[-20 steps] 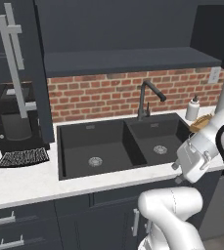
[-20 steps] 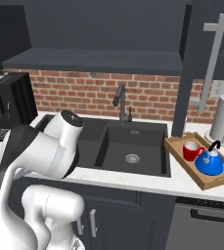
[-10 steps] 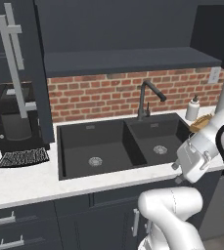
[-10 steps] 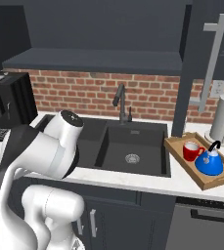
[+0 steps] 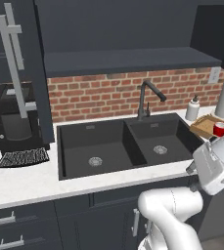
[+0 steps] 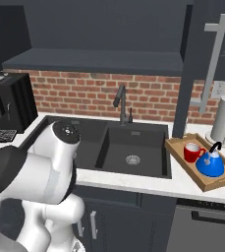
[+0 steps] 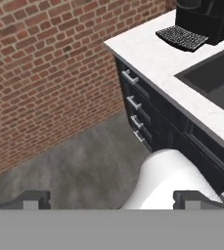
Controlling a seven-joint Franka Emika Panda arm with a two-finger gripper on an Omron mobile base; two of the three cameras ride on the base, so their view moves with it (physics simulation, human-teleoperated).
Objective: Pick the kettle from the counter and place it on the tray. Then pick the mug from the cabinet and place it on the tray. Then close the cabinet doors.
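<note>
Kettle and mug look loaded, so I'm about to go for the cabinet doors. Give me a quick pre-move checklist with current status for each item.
1. Squat blue kettle with black arched handle on the wooden tray: ok.
2. Bright red mug on the tray beside the kettle: ok.
3. Claw empty, fingers spread wide: ok.
4. Dark charcoal cabinet doors closed: not ok; the right door and the left door with silver bar handles both stand open.
5. Claw lined up with a door handle: not ok; the hand view looks down at the floor and lower drawers.
6. Clear path past the white paper-towel roll: cannot tell.
</note>
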